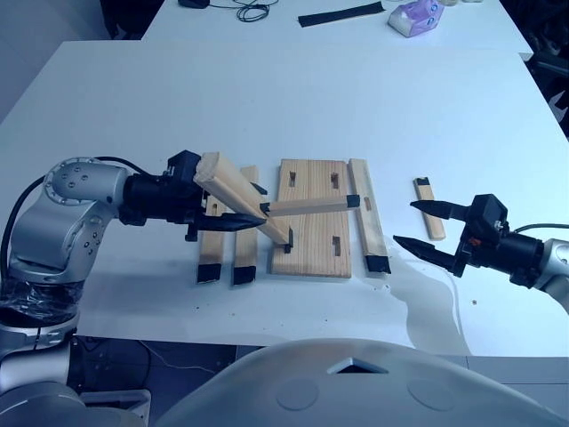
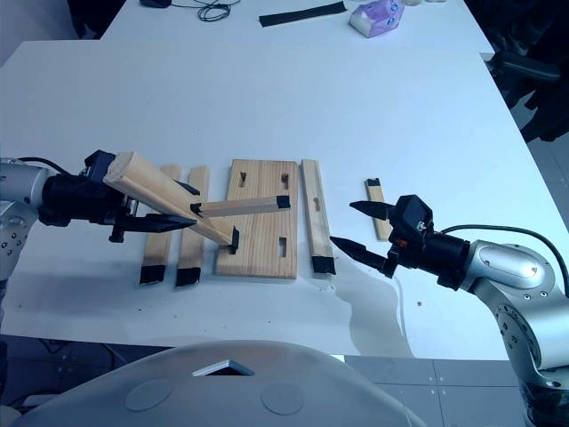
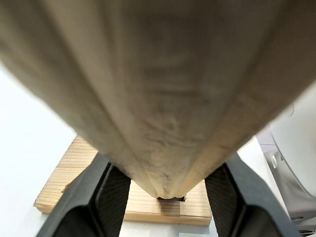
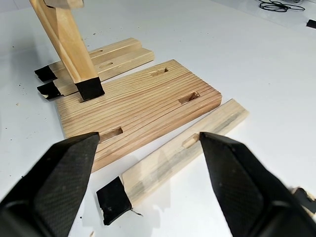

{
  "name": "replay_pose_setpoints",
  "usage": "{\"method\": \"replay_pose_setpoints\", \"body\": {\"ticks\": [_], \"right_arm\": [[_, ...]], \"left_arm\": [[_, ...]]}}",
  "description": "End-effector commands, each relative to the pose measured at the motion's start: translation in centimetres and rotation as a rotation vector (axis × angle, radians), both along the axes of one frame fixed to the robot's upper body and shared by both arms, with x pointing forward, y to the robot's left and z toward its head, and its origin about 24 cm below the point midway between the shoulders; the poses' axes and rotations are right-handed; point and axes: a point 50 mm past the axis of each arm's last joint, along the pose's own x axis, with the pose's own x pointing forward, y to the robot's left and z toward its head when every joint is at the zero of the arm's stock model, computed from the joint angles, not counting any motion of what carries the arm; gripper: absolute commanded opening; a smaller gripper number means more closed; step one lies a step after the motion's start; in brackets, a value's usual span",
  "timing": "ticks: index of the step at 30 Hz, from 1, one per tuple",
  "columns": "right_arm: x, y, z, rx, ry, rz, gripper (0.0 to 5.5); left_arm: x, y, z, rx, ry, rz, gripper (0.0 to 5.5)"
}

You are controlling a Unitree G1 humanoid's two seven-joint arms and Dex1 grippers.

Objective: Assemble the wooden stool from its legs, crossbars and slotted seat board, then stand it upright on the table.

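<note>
One flat, grained seat board [image 1: 311, 189] with four rectangular slots lies on the white table [image 1: 293, 98]. The left gripper [image 1: 263, 205] clamps a tilted square leg [image 1: 229, 185], its black-capped end at the board's near-left slot, a thin crossbar [image 1: 311, 205] jutting from it. The right gripper [image 1: 404, 222] gapes wide, empty, just right of a flat-lying leg [image 1: 367, 213], near a short crossbar [image 1: 428, 209].

My left arm comes in over the desk's [image 1: 293, 98] front edge at the left, elbow bent, forearm level. My left gripper [image 1: 263, 206] has its fingers clamped on a tilted leg [image 1: 233, 189]. My right arm comes in from the front edge, at the right. My right gripper [image 1: 404, 221] hangs low, fingers spread wide.
</note>
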Motion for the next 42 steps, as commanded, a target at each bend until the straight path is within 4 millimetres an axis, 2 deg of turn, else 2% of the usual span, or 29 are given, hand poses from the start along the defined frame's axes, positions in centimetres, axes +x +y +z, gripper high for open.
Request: {"method": "replay_pose_setpoints", "body": {"ticks": [1, 18, 30, 42], "right_arm": [[-0.2, 0.2, 0.1, 0.0, -0.014, -0.003, 3.72], [-0.2, 0.4, 0.1, 0.014, -0.009, 0.005, 3.72], [-0.3, 0.6, 0.1, 0.02, -0.009, 0.007, 3.72], [-0.2, 0.6, 0.1, 0.023, -0.012, 0.009, 3.72]], "left_arm": [[-0.1, 0.0, 1.1, 0.01, -0.029, -0.021, 2.12], [-0.2, 0.5, -0.3, 0.053, -0.021, -0.027, 2.12], [-0.9, 0.2, -0.4, 0.05, -0.011, -0.052, 2.12], [0.0, 0.4, -0.3, 0.051, -0.03, -0.026, 2.12]]}}
